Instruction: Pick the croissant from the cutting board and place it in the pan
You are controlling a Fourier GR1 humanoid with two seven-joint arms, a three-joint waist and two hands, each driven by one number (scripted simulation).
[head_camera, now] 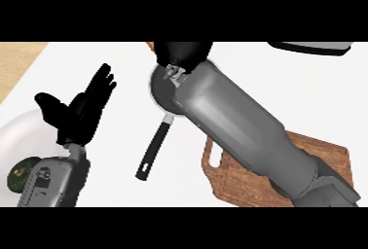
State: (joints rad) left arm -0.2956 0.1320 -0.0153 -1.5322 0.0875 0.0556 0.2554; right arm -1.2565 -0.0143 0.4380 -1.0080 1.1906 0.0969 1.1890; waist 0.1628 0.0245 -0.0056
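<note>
Two grey forearms come up from the lower edge over a white table (302, 92). Nearest, at lower right, a wooden cutting board (327, 158) lies partly under the right forearm; no croissant shows on the part that is visible. At lower left a white plate (18, 131) holds a dark green round item (18, 176) beside the left wrist. The left hand (75, 114) rests above it, fingers straight and spread, holding nothing. Farther in, a pan (159, 92) lies mid-table, its black handle (155, 148) pointing back toward the viewer; most of its bowl is hidden by the right arm. Farthest, the right hand (183, 53) hangs over the pan's far side, fingers curled down. A sliver of orange-brown at its left edge may be the croissant, but whether the fingers are clamped on it cannot be told. Judging by this, the right hand is the one placed to set it into the pan directly beneath.
</note>
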